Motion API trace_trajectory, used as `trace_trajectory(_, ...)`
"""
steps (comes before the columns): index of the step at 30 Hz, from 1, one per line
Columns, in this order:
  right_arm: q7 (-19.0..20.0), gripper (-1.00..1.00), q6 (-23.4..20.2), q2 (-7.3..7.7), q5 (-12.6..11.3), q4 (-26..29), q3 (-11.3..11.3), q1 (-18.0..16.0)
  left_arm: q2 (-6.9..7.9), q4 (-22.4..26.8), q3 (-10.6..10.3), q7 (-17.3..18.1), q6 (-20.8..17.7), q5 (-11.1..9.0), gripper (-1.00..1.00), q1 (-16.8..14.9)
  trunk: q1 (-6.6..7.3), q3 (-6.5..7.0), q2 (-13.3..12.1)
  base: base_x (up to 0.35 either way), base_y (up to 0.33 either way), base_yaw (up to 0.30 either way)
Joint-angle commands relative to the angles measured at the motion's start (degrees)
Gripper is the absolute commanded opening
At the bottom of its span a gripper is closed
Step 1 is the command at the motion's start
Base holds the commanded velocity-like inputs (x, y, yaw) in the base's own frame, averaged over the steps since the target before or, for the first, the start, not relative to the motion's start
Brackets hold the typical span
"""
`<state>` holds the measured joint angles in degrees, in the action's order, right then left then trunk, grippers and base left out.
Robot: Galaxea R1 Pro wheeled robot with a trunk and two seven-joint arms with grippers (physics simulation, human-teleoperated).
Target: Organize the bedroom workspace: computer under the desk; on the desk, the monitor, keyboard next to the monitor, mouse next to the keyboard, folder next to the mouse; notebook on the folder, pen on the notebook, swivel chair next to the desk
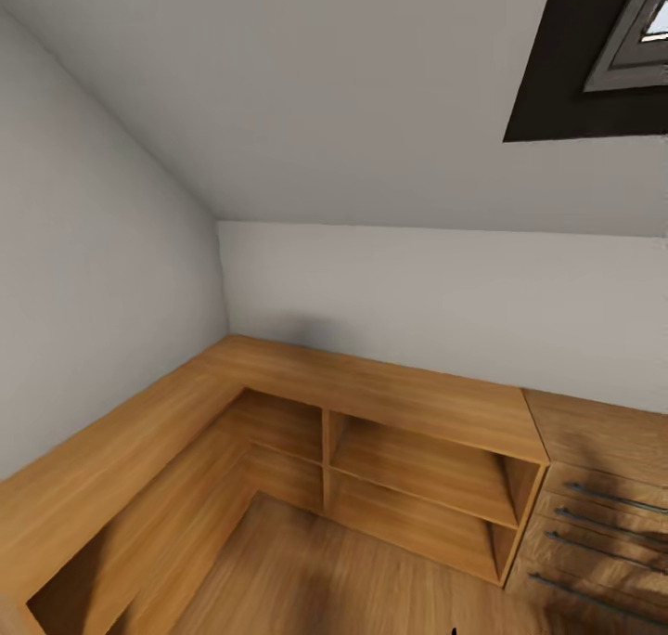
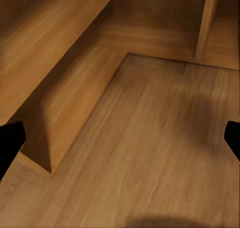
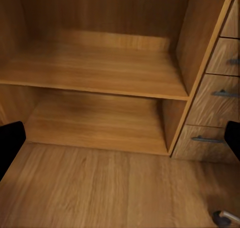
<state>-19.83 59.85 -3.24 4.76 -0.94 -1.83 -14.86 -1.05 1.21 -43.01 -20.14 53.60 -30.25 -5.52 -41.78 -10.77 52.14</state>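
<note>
Wooden corner shelving [image 1: 422, 473] and a drawer unit [image 1: 594, 524] face you under white sloped walls; no task item is among them. Your left end effector [image 2: 120, 143] and right end effector [image 3: 120, 143] hang over wooden floor [image 1: 306, 570], fingers wide apart, holding nothing.

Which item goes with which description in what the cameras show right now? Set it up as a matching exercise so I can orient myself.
Things:
1. window
2. drawer handles
3. shelf unit
4. left gripper

Descriptions:
a. grey bars, low at the head view's right
b. black fingertips wide apart, open
c. dark-framed, high at the head view's right
d. light wood with open compartments

Pairs: 1-c, 2-a, 3-d, 4-b
</note>
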Motion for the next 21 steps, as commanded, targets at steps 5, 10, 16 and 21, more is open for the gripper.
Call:
trace_trajectory(5, -0.4, 1.00, 0.2, -0.02, 0.5, -0.1, -0.2, -0.1, -0.01, 0.0, -0.5, -0.3, 0.1, -0.2, 1.00, 0.0, -0.03, -0.08, 0.1, 0.202, 0.262, -0.300)
trace_trajectory(10, -0.3, 1.00, 0.2, -0.02, 0.6, -0.1, -0.1, -0.1, -0.01, 0.0, -0.5, -0.3, 0.0, -0.2, 1.00, 0.0, -0.03, -0.08, 0.1, 0.083, 0.093, -0.300)
trace_trajectory(16, -0.3, 1.00, 0.2, -0.02, 0.6, -0.2, -0.1, -0.1, 0.00, 0.0, -0.5, -0.3, 0.0, -0.2, 1.00, 0.0, -0.03, -0.07, 0.1, 0.022, 0.025, -0.300)
trace_trajectory(21, -0.3, 1.00, 0.2, 0.07, 0.8, -0.1, -0.1, -0.1, 0.00, 0.0, -0.5, -0.3, 0.0, -0.2, 1.00, 0.0, -0.03, 0.01, 0.1, 0.005, 0.005, -0.300)
